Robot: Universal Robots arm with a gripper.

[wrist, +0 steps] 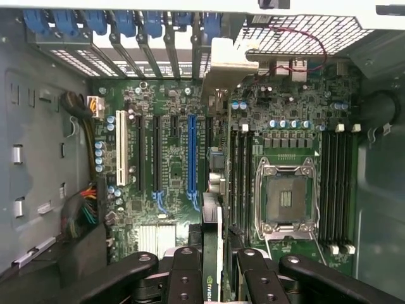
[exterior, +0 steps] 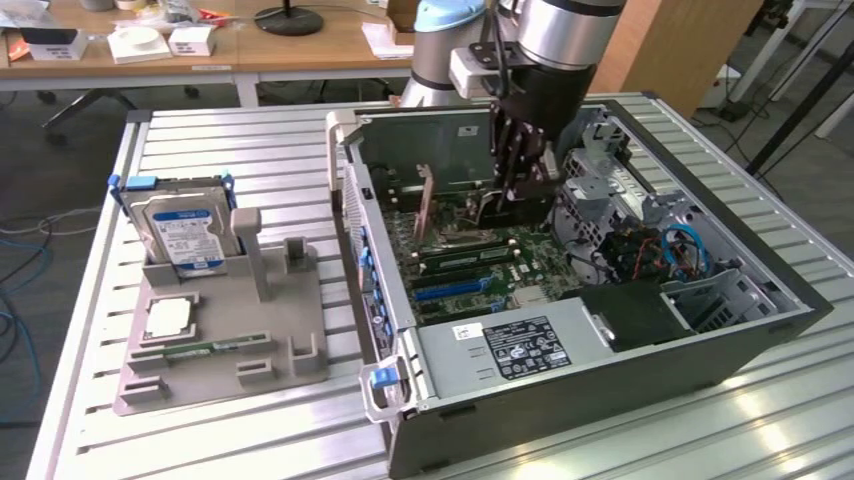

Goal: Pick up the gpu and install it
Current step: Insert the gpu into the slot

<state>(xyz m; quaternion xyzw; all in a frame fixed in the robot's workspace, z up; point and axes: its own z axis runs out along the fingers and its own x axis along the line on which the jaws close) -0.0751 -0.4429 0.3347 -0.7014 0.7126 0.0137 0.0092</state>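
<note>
Desks and cables fill the background behind a slatted aluminium table (exterior: 267, 150), on which one open computer case (exterior: 747, 330) lies on its side next to one grey parts tray (exterior: 287, 330). The single gripper (exterior: 523, 190) reaches down into the case, its fingers (wrist: 186, 269) drawn partway together and clamped on the gpu (wrist: 212, 215). The card is held edge-on above the motherboard (wrist: 171, 164), its pale bracket (wrist: 219, 73) pointing at the row of blue rear clips (wrist: 126, 22). It hangs just beside the one blue expansion slot (wrist: 192, 152), on the side towards the one empty CPU socket (wrist: 286, 199). To seat it well, I judge the card must stay upright and parallel to its slot. The bracket should slide into the rear opening as the edge connector meets the slot, with pressure straight down. One white slot (wrist: 120, 149) lies further off. The tray holds one blue-labelled hard drive (exterior: 184, 232), one memory stick (exterior: 214, 349) and one pale square chip (exterior: 168, 320).
</note>
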